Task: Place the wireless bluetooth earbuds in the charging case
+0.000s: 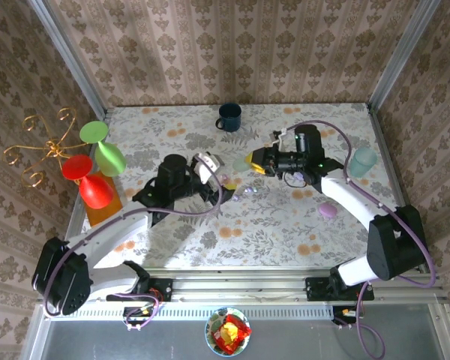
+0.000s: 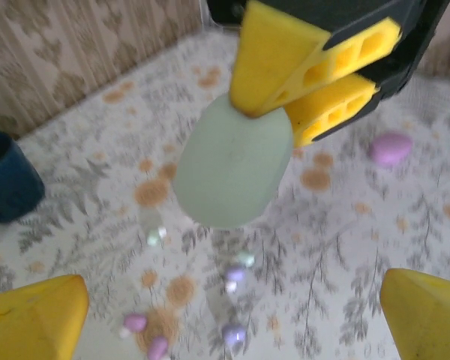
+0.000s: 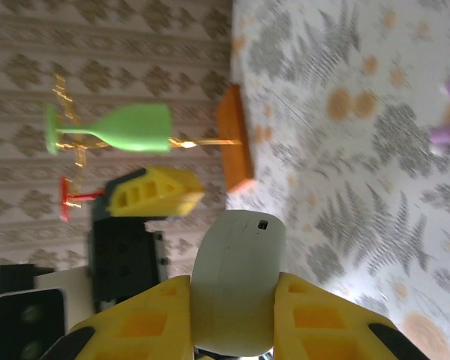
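Observation:
My right gripper (image 3: pixel 236 319) is shut on a pale green oval charging case (image 3: pixel 236 277), closed and held off the table. The left wrist view shows the same case (image 2: pixel 232 169) hanging under the right gripper's yellow fingers (image 2: pixel 307 60). My left gripper (image 2: pixel 229 322) is open just in front of the case, with nothing between its fingers. Several tiny earbuds lie on the table below: lilac (image 2: pixel 233 334), pink (image 2: pixel 135 322) and whitish-green (image 2: pixel 244 259). From above, the case (image 1: pixel 241 163) sits between the left gripper (image 1: pixel 210 166) and right gripper (image 1: pixel 252 161).
A lilac oval case (image 1: pixel 328 210) lies on the table right of centre. A blue mug (image 1: pixel 229 116) stands at the back. A teal cup (image 1: pixel 364 161) is at the right edge. Green (image 1: pixel 109 154) and red (image 1: pixel 94 191) wine glasses stand at the left by a gold rack.

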You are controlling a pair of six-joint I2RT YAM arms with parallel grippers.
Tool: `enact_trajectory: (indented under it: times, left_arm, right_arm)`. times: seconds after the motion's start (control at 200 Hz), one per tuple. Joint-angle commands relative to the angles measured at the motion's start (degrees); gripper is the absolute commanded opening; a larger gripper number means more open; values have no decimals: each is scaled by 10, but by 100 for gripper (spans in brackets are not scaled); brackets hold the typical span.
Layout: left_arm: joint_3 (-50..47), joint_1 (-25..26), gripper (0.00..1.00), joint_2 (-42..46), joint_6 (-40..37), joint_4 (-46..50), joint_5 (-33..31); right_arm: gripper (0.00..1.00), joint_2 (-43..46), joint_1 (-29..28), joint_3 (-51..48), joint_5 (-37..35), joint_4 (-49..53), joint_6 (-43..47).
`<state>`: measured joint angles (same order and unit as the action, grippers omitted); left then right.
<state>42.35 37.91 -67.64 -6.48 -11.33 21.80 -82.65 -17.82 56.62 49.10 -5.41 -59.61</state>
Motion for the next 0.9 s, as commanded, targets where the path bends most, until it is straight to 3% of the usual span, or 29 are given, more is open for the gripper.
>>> enact_trajectory:
  times: [0.0,0.46,0.685,0.895]
  left_arm:
    - [-31,-26,100,18,93,-156,74]
    - [-40,-64,100,-24,145,-362,181]
    - [-14,-66,99,-77,165,-438,225]
    - [-2,-68,88,-130,218,-551,269]
  right_arm:
    - [20,21,6,-11,42,-137,-102]
    - [17,1,5,-48,64,-533,-397]
    - [15,-7,-16,-57,44,-573,-425]
    - [15,-31,-30,-71,28,-642,-470]
